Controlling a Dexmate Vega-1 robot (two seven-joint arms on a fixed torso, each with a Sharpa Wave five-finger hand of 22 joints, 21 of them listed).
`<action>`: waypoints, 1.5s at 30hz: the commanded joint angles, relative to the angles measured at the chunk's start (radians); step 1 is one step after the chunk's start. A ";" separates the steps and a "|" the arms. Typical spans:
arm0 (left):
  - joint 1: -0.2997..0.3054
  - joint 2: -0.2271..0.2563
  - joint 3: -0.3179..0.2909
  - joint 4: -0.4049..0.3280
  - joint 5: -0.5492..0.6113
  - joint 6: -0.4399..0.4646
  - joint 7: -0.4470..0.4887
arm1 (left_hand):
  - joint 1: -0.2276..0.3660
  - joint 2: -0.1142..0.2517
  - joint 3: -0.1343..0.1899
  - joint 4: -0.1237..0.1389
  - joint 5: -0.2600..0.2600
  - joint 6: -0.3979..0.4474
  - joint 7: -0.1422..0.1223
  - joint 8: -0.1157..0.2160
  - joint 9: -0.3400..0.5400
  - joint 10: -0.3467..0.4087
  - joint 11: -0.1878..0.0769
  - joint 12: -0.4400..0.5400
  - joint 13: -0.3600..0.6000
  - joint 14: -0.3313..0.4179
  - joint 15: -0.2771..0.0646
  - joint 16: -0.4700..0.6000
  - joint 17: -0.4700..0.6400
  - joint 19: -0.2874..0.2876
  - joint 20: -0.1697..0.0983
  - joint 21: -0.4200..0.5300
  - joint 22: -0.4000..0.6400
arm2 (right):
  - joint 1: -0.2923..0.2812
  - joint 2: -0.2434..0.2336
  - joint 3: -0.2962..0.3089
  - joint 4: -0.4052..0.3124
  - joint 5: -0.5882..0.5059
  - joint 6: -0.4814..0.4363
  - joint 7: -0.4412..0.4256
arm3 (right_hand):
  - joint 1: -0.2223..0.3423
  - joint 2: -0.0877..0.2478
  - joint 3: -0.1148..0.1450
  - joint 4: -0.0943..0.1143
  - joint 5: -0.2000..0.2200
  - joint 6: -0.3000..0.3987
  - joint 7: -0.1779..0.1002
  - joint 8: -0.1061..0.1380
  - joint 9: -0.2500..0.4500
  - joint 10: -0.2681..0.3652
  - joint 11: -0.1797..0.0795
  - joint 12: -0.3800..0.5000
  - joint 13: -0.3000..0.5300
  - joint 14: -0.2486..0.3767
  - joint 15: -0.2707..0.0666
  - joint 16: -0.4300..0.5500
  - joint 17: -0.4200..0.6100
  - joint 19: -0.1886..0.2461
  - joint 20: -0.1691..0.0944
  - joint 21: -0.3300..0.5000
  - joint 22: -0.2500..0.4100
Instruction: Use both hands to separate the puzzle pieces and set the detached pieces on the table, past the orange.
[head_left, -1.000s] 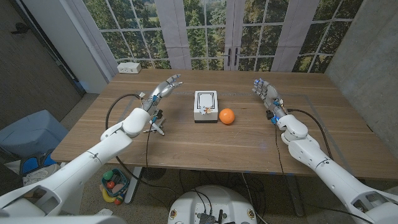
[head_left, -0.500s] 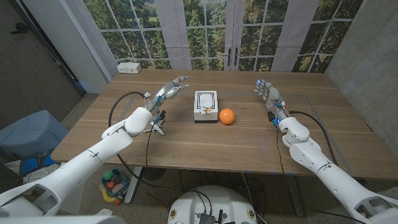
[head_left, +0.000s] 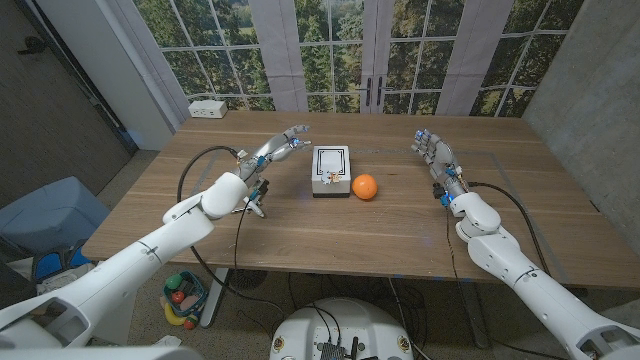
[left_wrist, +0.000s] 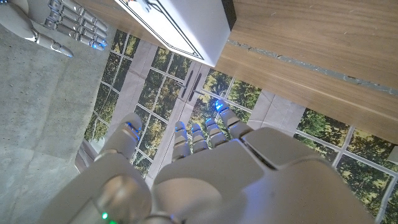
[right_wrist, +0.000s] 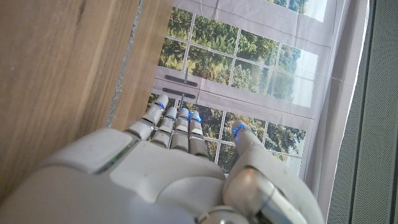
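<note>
The puzzle (head_left: 331, 170), one white block with a black-lined top, sits mid-table, nearer the far edge than the near one. One orange (head_left: 365, 187) lies just beside its right side, apart from it. The left hand (head_left: 278, 146) hovers near the puzzle's left side, fingers spread and holding nothing, fingertips short of the block. The right hand (head_left: 434, 153) stands well apart toward the right edge, fingers extended, empty. A white power strip (head_left: 208, 108) rests at the far left corner of the table (head_left: 330, 225).
</note>
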 joint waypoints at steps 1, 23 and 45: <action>0.018 0.018 0.002 -0.042 0.037 0.009 -0.012 | 0.011 -0.003 0.003 -0.010 -0.001 0.005 0.002 -0.002 0.004 -0.003 -0.009 0.001 0.006 -0.007 -0.031 -0.001 0.002 0.006 0.001 -0.004 0.001 | -0.051 -0.008 0.016 -0.042 -0.002 0.022 -0.021 | 0.009 0.002 0.000 -0.006 0.000 0.011 0.001 0.005 0.003 0.007 0.001 0.009 0.002 0.008 -0.018 0.002 0.003 0.006 -0.054 -0.006 0.005; 0.052 0.071 0.001 -0.090 0.149 0.028 -0.008 | 0.035 0.003 0.004 -0.033 -0.003 -0.001 -0.061 -0.005 0.005 -0.011 -0.007 0.000 0.007 -0.013 -0.034 0.000 0.003 0.018 0.009 -0.022 0.002 | -0.110 -0.004 0.028 -0.076 -0.020 0.063 -0.050 | 0.010 0.002 -0.002 -0.008 0.000 0.014 0.000 0.005 0.004 0.009 0.000 0.010 0.002 0.010 -0.018 0.000 0.003 0.008 -0.053 -0.012 0.006; 0.059 0.130 0.037 -0.148 0.367 0.112 -0.003 | 0.067 -0.002 0.000 -0.043 -0.006 -0.038 -0.097 -0.012 0.007 -0.026 -0.017 0.000 0.008 -0.021 -0.041 0.000 0.003 0.029 0.012 -0.048 0.003 | -0.145 0.006 0.039 -0.081 -0.020 0.097 -0.059 | 0.011 0.003 -0.003 -0.011 0.000 0.019 0.002 0.006 0.004 0.013 0.000 0.011 0.002 0.015 -0.018 0.000 0.002 0.012 -0.053 -0.018 0.006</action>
